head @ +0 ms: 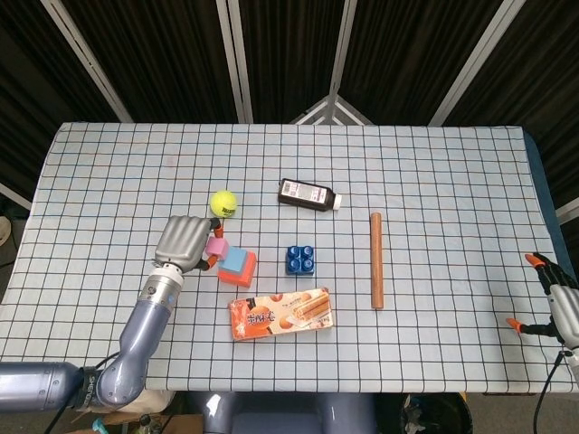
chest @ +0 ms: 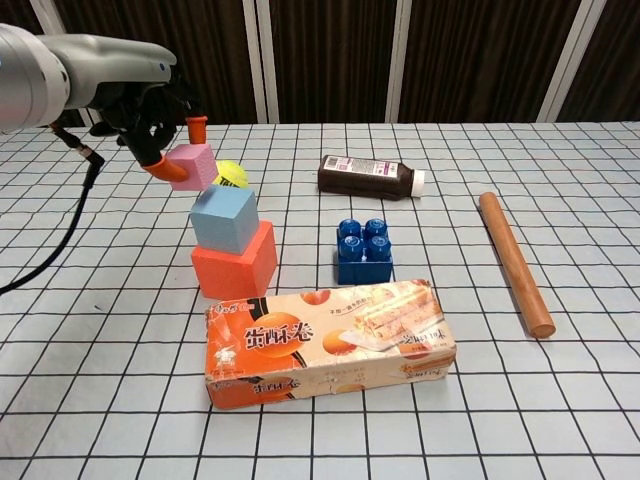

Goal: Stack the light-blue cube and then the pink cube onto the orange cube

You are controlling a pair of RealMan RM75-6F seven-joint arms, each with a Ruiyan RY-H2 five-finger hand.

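The orange cube (chest: 235, 266) sits on the table with the light-blue cube (chest: 224, 219) stacked on it, slightly turned. My left hand (chest: 150, 108) pinches the pink cube (chest: 193, 166) in the air, just above and left of the light-blue cube's top. From the head view the left hand (head: 185, 241) holds the pink cube (head: 216, 247) at the left edge of the light-blue cube (head: 235, 260), the orange cube (head: 244, 274) peeking out below. My right hand (head: 554, 303) hovers at the table's right edge, fingers apart, holding nothing.
A yellow tennis ball (chest: 232, 174) lies just behind the stack. A blue toy brick (chest: 364, 250) stands to its right, a snack box (chest: 328, 340) in front. A dark bottle (chest: 367, 177) and a wooden rod (chest: 513, 261) lie further right.
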